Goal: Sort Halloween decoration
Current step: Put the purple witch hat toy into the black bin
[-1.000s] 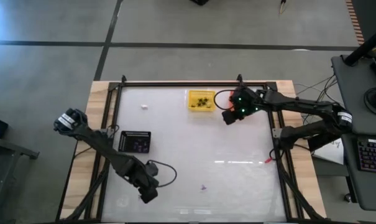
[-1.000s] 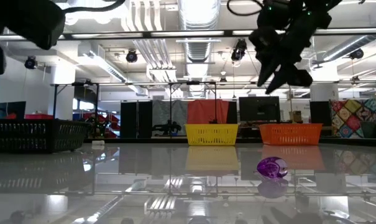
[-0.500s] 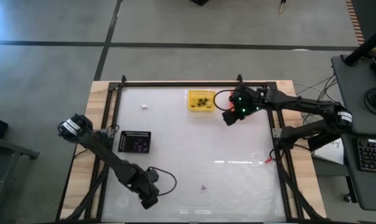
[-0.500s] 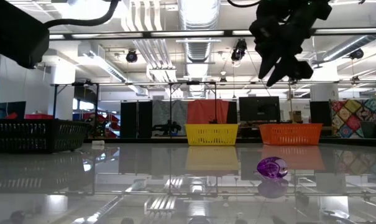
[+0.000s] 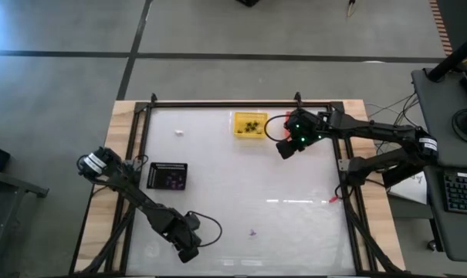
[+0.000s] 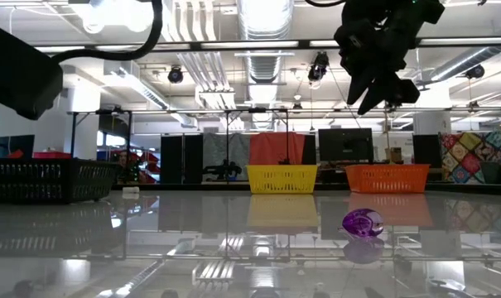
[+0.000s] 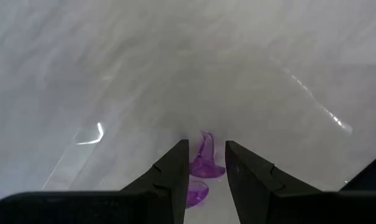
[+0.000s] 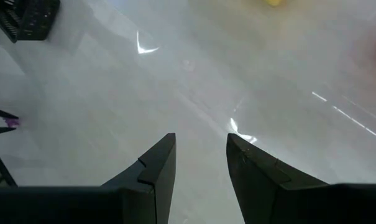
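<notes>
My left gripper [image 5: 188,251] hangs low over the table's near left part, fingers pointing steeply down, with a narrow gap between them. In its wrist view a purple trinket [image 7: 206,165] fills the gap at the fingertips [image 7: 206,144], its reflection right beneath it. Another purple trinket [image 5: 253,231] lies on the table near the front edge, also in the low view [image 6: 362,223]. A white trinket [image 5: 179,132] lies far left. My right gripper [image 5: 285,147] hangs open and empty, high beside the yellow basket [image 5: 250,125]. My left gripper has one finger [image 7: 175,165] on either side of the purple trinket, coming at it from above. I cannot tell whether the fingers touch it, or whether it rests on the table.
A black basket [image 5: 169,176] with purple pieces stands at the left. The orange basket [image 6: 387,177] stands at the far right, mostly under my right arm in the high view. The glossy white top is mostly bare between the baskets and the front edge. A dark rail [image 5: 225,103] frames the table.
My left gripper has sunk toward the table and gone toward the near edge, a little to the right. The gap between its fingers has stayed the same. The purple trinket near the front edge has kept its place.
</notes>
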{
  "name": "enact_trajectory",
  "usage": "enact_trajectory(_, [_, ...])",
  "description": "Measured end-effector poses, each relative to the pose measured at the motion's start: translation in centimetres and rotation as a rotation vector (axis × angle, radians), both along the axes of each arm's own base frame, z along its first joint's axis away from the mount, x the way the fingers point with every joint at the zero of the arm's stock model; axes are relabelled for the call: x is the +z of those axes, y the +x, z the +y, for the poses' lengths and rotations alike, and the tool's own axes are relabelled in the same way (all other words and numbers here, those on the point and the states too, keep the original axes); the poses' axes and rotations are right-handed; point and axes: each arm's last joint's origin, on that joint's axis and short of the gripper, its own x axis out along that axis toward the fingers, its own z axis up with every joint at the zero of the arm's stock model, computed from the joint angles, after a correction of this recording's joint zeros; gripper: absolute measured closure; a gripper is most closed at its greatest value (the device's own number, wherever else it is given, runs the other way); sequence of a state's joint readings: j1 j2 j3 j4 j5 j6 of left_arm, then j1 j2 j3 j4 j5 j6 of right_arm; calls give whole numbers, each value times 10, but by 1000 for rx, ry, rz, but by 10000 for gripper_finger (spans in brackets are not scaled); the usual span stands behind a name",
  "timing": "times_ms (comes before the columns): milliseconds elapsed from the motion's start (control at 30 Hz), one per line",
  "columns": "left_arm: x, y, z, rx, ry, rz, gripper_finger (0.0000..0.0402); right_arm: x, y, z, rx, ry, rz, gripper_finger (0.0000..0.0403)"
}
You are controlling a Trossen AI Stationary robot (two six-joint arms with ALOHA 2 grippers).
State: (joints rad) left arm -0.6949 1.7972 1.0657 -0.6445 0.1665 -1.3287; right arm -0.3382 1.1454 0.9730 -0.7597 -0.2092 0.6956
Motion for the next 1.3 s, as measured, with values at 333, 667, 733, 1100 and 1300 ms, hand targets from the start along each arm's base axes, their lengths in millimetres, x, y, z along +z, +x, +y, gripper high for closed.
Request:
enact_trajectory(333, [-5, -1, -2, -2, -14, 44, 329, 0, 0, 0, 0, 0, 1, 271])
enact_trajectory(667, [-6, -1, -4, -39, -43, 54, 395, 0, 0, 0, 0, 2, 5, 271])
enact_trajectory(733, [-6, -1, -5, -52, -62, 55, 398, 0, -1, 0, 0, 3, 8, 271])
enact_trajectory(1100, [17, -2, -1, -71, -93, -49, 401, -1, -1, 0, 12, -3, 13, 271])
enact_trajectory(1300, [34, -3, 20, -54, 0, -80, 401, -1, -1, 0, 34, -19, 12, 271])
